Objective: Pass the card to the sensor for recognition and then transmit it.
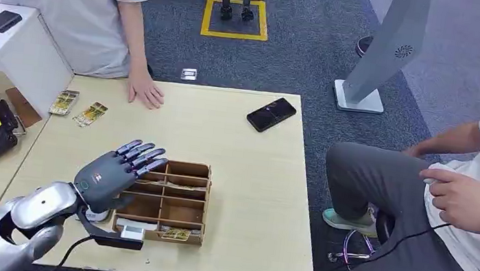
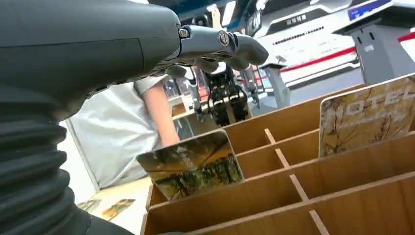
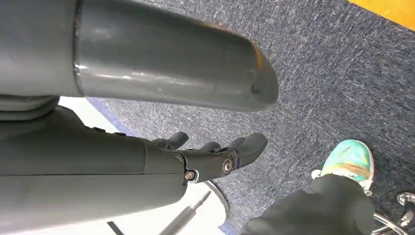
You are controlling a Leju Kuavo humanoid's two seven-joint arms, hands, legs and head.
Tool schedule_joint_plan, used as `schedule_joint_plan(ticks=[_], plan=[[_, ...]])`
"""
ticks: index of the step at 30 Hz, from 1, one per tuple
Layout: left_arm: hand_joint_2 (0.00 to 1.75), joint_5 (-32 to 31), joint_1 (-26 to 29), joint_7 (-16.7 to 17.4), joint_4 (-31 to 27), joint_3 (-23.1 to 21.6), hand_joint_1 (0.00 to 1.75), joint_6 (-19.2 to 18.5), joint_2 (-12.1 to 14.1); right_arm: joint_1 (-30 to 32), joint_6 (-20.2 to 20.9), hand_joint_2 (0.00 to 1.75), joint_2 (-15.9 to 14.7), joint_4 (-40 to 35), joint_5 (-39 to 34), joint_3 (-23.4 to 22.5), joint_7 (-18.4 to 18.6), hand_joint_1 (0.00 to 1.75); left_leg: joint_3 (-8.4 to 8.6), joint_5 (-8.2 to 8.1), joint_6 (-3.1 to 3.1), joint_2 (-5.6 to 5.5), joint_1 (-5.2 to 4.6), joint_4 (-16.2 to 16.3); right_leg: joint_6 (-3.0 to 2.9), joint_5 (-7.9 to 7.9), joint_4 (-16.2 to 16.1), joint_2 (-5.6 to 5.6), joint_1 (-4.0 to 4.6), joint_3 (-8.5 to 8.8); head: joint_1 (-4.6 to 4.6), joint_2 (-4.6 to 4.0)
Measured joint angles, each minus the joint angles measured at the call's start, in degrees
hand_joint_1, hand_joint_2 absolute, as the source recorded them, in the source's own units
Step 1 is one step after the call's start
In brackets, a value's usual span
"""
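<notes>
While our left hand (image 1: 110, 173) hovers with fingers (image 1: 145, 155) spread and holding nothing over the wooden rack (image 1: 170, 203) on the surface (image 1: 250, 199), the card (image 2: 193, 164) stands in a slot — pickup step, we judge — next, a pinch on its edge; right hand (image 3: 210, 156) hangs open, holding nothing.

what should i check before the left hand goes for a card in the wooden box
1. Left hand empty, fingers apart: ok.
2. Left hand above the wooden box, not yet touching a card: ok.
3. Card standing upright in a slot, top edge free to pinch: ok.
4. Second card sits slots away, apart from the first: ok.
5. Person's hand rests on the table, away from the box: ok.
6. Sensor location: cannot tell.
</notes>
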Motion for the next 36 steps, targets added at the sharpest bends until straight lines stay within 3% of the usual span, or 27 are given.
schedule_joint_plan(ticks=[8,28,33,36], plan=[[1.75,8.87,0.06,2.69,0.46,1.82,0.0,-6.86,0.31,0.03,-0.07,0.0,0.0,0.0,-0.04,-0.26,0.33,0.0,0.0,0.0,0.0,0.0,0.0,0.0,0.0,0.0,0.0,0.0,0.01,0.0,0.0,0.0],[1.75,9.67,0.16,3.15,1.07,2.73,0.0,-7.66,1.05,0.03,-0.07,0.0,0.0,0.0,0.02,-0.55,0.35,0.0,0.0,0.0,0.0,-0.02,0.01,0.0,0.0,0.0,0.0,-0.03,0.03,0.0,0.0,0.0],[1.75,20.16,0.61,0.87,0.65,3.59,0.0,-12.39,2.19,0.04,-0.09,0.0,0.0,0.0,0.09,-0.55,0.26,0.0,0.0,0.0,0.0,0.0,0.03,0.0,-0.01,0.0,0.02,-0.02,0.05,-0.01,0.0,0.0],[1.75,22.67,0.89,0.68,-0.42,4.02,0.0,-13.57,3.13,0.0,-0.07,0.0,0.0,0.0,0.09,-0.55,0.26,0.0,-0.01,0.0,0.0,-0.04,0.05,0.0,-0.03,-0.02,0.02,-0.04,0.05,0.0,0.02,0.0]])
